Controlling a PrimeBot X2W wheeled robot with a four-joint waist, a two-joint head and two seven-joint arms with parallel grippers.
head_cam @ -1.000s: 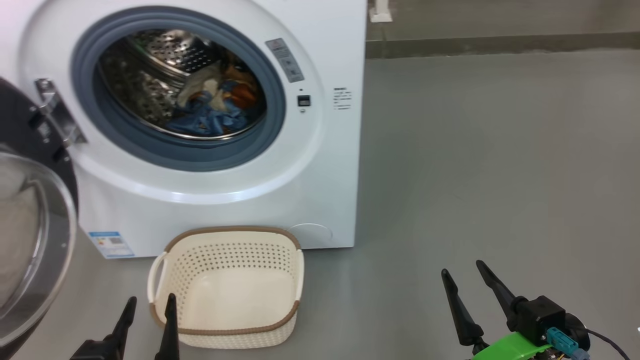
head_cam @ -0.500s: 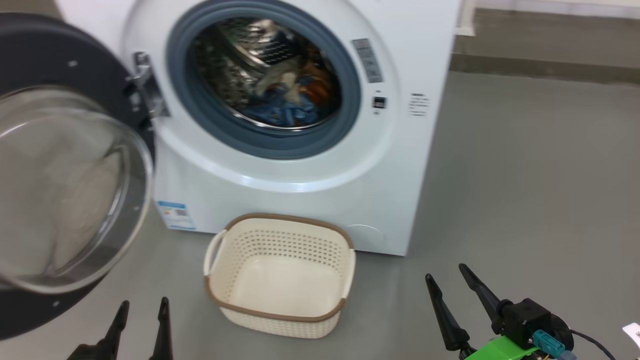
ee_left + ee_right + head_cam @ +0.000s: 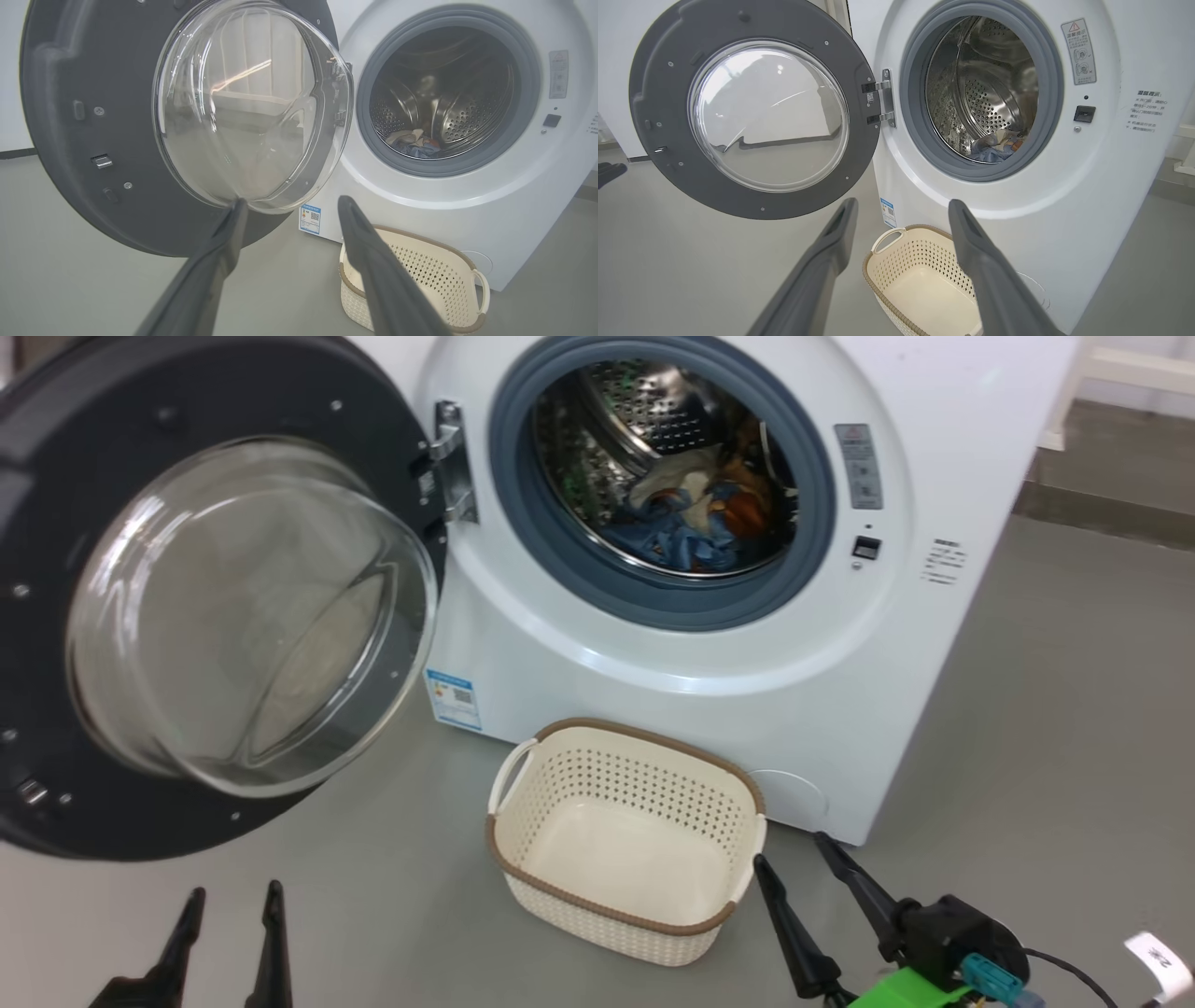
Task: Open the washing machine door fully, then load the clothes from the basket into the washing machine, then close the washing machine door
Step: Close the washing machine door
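Head camera has swung left; washing machine door (image 3: 233,392) now in full view, open. Left gripper (image 3: 234,889), right gripper (image 3: 790,848): splayed, empty. Risk: glancing push leaves door unlatched.

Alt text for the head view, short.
White washing machine, its round black door swung wide open at left, clothes in the drum. An empty cream basket sits before it; left gripper and right gripper, both open, point up from the bottom edge.

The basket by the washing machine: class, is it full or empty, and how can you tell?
Empty. The basket shows its bare cream bottom in the head and right wrist views; the clothes lie inside the drum.
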